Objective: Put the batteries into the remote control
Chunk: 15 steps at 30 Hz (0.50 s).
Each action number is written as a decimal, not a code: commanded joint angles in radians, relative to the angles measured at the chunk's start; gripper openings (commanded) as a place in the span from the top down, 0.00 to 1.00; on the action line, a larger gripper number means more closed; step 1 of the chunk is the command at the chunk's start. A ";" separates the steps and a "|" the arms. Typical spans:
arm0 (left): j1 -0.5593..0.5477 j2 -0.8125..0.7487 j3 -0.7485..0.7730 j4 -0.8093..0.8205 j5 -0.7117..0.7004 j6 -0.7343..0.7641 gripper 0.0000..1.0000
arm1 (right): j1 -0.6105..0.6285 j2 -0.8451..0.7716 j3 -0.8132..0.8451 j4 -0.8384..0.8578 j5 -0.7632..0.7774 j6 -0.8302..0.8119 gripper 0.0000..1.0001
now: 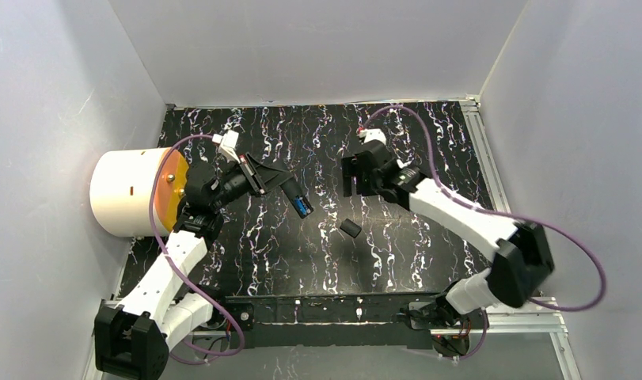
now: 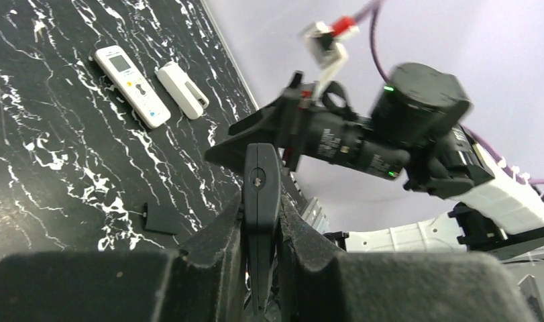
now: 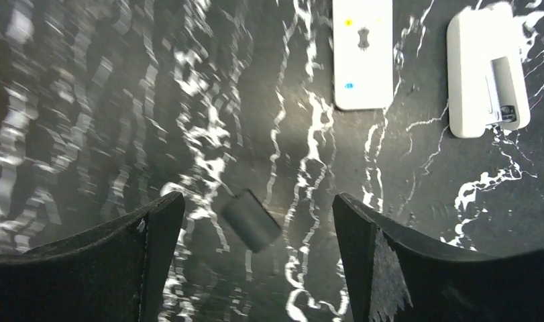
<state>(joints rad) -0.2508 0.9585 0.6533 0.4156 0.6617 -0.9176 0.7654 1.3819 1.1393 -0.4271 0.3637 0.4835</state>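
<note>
right gripper point(image 1: 355, 184) open wide over the small dark piece point(image 3: 251, 220)
left gripper point(image 1: 264, 178) is clamped on the black remote point(image 1: 292, 194), held up, 1 blue battery point(image 1: 302, 207) showing in it. the piece lies flat and slanted on the table, below the 2 right fingers. right arm is nearer.

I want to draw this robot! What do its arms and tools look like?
The left arm and right arm have white shells with black joints. A purple cable loops along each. The left tool and right tool are black, with two curved fingers. A green light glows on the right wrist.
</note>
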 commanded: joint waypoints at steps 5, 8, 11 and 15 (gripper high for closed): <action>0.007 -0.037 0.060 -0.187 -0.073 0.142 1.00 | -0.037 0.187 0.018 -0.121 -0.290 -0.331 0.12; 0.009 -0.031 0.076 -0.249 -0.091 0.169 1.00 | -0.035 0.236 0.005 -0.115 -0.393 -0.366 0.13; 0.010 -0.018 0.080 -0.264 -0.090 0.170 1.00 | -0.033 0.281 -0.008 -0.098 -0.435 -0.378 0.17; 0.012 0.002 0.092 -0.284 -0.079 0.174 1.00 | -0.034 0.324 -0.017 -0.086 -0.415 -0.410 0.22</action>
<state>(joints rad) -0.2447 0.9569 0.6941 0.1703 0.5827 -0.7731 0.7296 1.6730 1.1454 -0.5400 -0.0071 0.1417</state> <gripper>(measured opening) 0.149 0.798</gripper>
